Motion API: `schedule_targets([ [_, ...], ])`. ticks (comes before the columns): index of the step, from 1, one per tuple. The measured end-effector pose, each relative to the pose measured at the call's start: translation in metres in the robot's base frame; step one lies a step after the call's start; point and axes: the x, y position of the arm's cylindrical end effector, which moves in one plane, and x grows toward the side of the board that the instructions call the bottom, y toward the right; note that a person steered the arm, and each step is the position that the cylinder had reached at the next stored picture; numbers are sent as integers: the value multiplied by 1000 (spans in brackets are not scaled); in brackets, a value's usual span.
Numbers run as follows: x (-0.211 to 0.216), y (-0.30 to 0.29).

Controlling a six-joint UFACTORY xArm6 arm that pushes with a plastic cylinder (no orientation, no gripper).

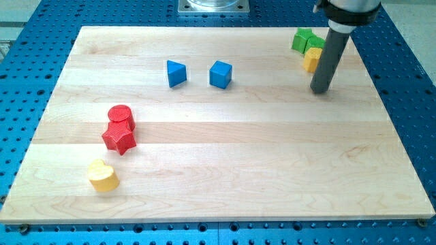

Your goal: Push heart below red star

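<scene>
The arm ends in a straight dark rod w/ no jaws or fingers, so nothing can open or clamp; it holds nothing. The rod's tip [321, 90] sits on the wooden board [225, 170] near the view's top right corner. It touches no block: bare wood shows around the tip's end. Just to the view's left of the rod, higher up, is a small yellow block [311, 59], shape hard to make out since the rod covers its right edge. Whether the rod's shaft touches it can't be told. Behind that, toward the view's top, are two green blocks side by side, shape unclear, touching or nearly touching the yellow one.

The yellow heart [102, 175] lies far from the tip, at the view's lower left, near the board's bottom-left corner. The red star [119, 137] is just above it and slightly to the view's right; a small gap separates the two. A red cylinder [120, 117] stands directly above the star, touching it.

Two blue blocks sit in the upper middle: a blue wedge-like block [176, 73] on the left and a blue cube [220, 74] on the right, apart from each other. The board rests on a blue perforated table [20, 82].
</scene>
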Motion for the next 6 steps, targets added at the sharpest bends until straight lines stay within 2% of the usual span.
schedule_targets([
  [1, 40, -23],
  [2, 66, -97],
  [4, 212, -307],
  [5, 225, -357],
  [6, 209, -363],
])
